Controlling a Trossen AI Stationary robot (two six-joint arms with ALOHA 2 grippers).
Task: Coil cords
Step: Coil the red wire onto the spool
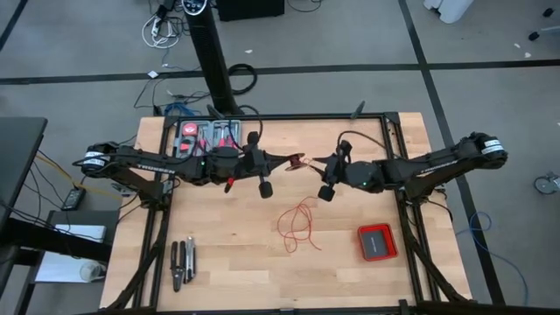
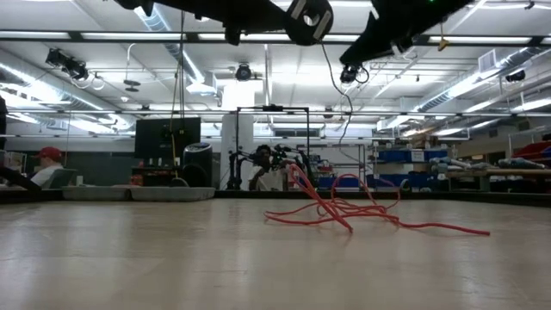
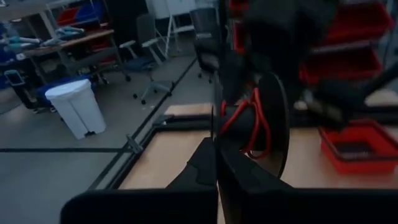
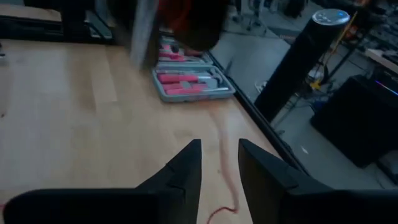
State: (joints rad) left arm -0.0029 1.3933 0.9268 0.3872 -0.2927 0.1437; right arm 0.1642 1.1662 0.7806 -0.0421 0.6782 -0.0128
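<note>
Our left end effector pinches the spool above the tabletop; our right end effector hangs spread beside it. The red wire mostly lies loose below and could snag or slip off.

We see one very thin red wire on the wooden table. Most of it lies loose in squiggly, overlapping loops near the middle of the table. From the table height, the loops rise a little above the surface, and one end runs out flat to the side. A part of the same wire is wound in red turns around a small black spool, which is held up above the table. In the view from above, this spool sits between the two arms.
</note>
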